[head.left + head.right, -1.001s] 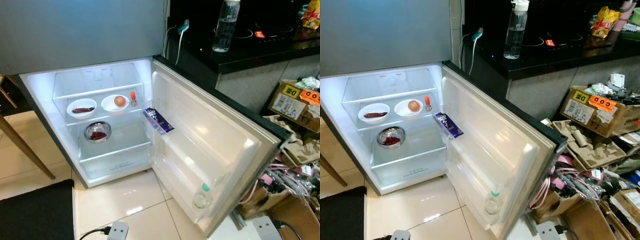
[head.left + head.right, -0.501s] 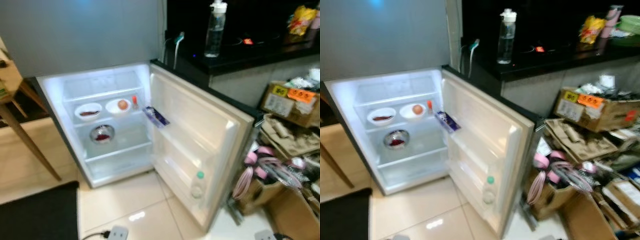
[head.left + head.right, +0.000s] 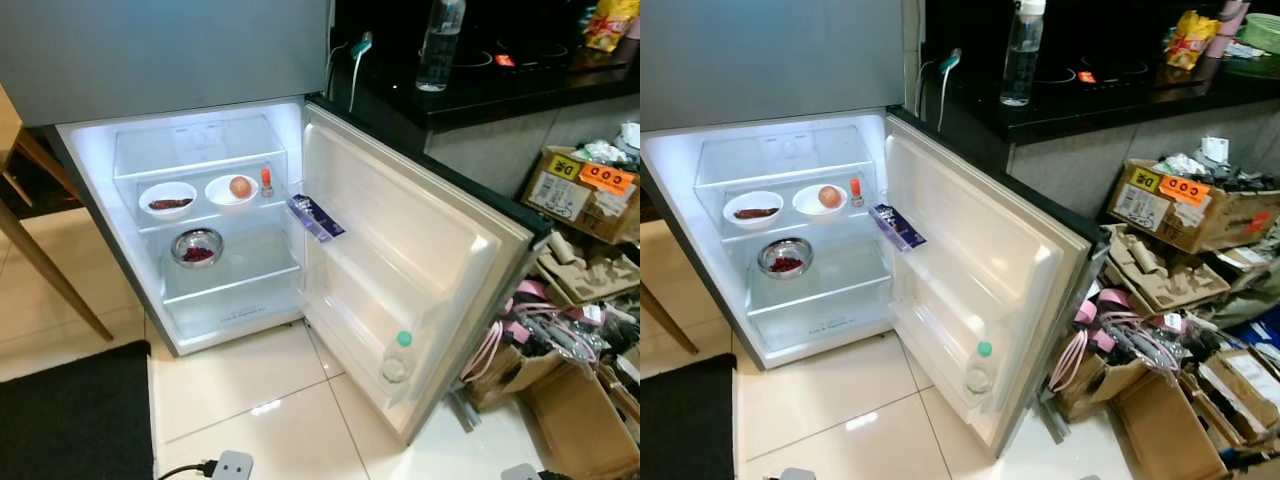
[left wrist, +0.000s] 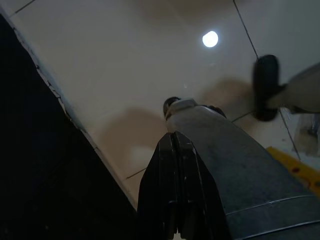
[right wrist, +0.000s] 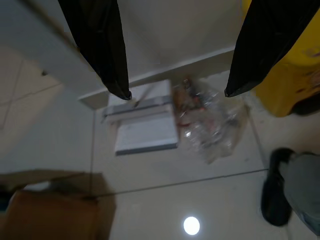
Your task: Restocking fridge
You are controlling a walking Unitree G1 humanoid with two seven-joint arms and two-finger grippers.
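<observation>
The fridge stands with its lower door swung wide to the right and its inside lit. On the upper shelf are a white bowl with a dark sausage, a white bowl with a round orange item and a small red bottle. A metal bowl of red food sits on the shelf below. The door holds a purple packet and, low down, a green-capped bottle. My left gripper hangs shut over the floor. My right gripper hangs open above the tiles.
A clear water bottle stands on the black counter. Cardboard boxes and pink cables crowd the floor right of the door. A black mat lies front left beside a wooden table leg. A white box and a plastic wrapper lie below my right gripper.
The head camera has swung about, so the whole picture shifted and sharpened. The things in the fridge and its door keep their places.
</observation>
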